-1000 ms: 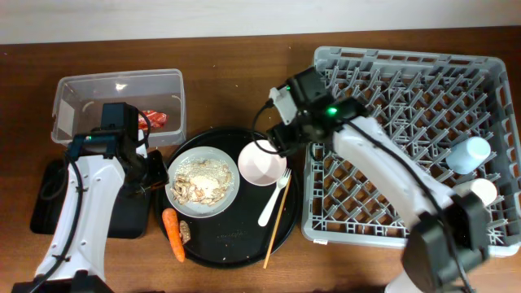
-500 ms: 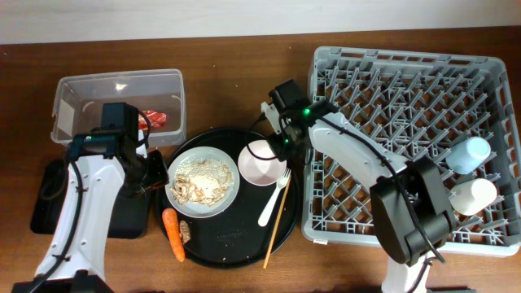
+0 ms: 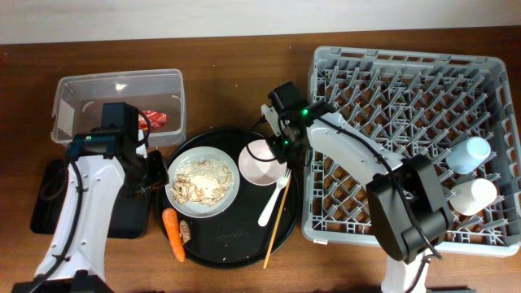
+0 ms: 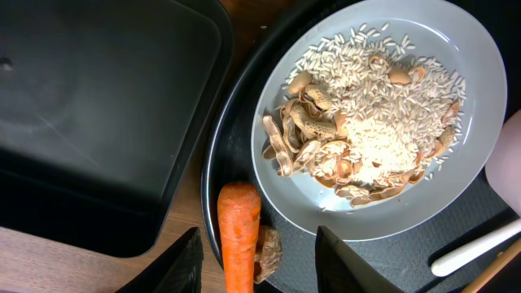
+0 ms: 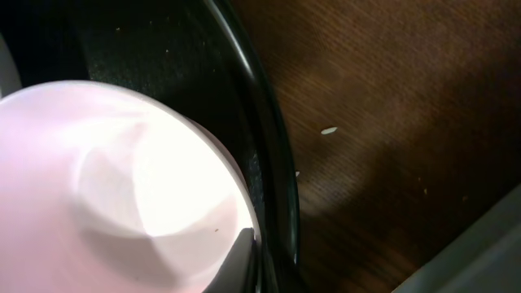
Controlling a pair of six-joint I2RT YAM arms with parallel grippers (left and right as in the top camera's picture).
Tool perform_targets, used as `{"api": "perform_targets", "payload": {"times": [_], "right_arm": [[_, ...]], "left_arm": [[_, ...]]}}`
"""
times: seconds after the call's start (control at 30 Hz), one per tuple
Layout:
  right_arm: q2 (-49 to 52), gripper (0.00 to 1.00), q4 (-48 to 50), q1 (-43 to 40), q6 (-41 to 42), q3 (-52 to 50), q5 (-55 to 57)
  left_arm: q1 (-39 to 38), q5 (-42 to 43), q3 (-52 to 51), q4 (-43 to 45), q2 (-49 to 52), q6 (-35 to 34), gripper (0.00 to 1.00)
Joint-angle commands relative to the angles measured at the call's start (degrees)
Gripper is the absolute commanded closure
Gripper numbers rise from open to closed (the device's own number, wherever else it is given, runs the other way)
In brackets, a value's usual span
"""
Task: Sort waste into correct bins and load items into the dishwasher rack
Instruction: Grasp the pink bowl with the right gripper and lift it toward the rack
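Observation:
My right gripper (image 3: pixel 281 145) is shut on the right rim of the pale pink bowl (image 3: pixel 260 163), which sits on the round black tray (image 3: pixel 236 248). In the right wrist view one finger (image 5: pixel 240 262) lies inside the bowl (image 5: pixel 122 187) against its wall. My left gripper (image 4: pixel 264 262) is open, hovering by the white plate (image 3: pixel 234 192) of food scraps (image 3: pixel 199 181). The carrot (image 4: pixel 238 236) and brown scrap (image 4: pixel 269 248) show between its fingers, untouched. A white fork (image 3: pixel 273 202) and chopsticks (image 3: pixel 277 224) lie right of the plate. A red wrapper (image 3: pixel 155 119) lies in the clear tub (image 3: pixel 81 89).
The shallow black tray (image 3: pixel 49 195) lies under my left arm, beside the round tray. The grey dishwasher rack (image 3: pixel 407 106) fills the right side, with a light-blue cup (image 3: pixel 470 155) and a white cup (image 3: pixel 475 194) at its right edge.
My right gripper moved straight down to the pink bowl's rim and closed on it. The left arm has not moved.

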Motion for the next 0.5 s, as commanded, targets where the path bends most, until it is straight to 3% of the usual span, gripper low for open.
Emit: {"api": "perform_targets", "payload": {"times": [0.0,0.2,0.33,0.4,0.47], "right_arm": [[-4.07,0.96,-2.64,0.33,0.55,3.28,0.79],[-16.31,0.96,-13.38,-4.17,0.50,17.03,12.28],[-22.18,0.96,-14.01,-10.27,0.79,18.43,37.62],[-22.64,0.96,-13.88,-14.12,6.97,18.43,53.18],[-22.25,0.96,-13.77,-17.64,11.41,18.43,61.40]], "left_arm": [[0.15,-0.17,0.26,-0.07,-0.72,-0.74,0.56],[0.17,-0.20,0.26,-0.07,-0.72,-0.74,0.56],[0.17,-0.17,0.26,-0.02,-0.72,-0.74,0.56],[0.17,-0.17,0.26,0.02,-0.72,-0.74,0.56],[0.17,-0.17,0.26,0.17,-0.72,-0.74,0.56]]}}
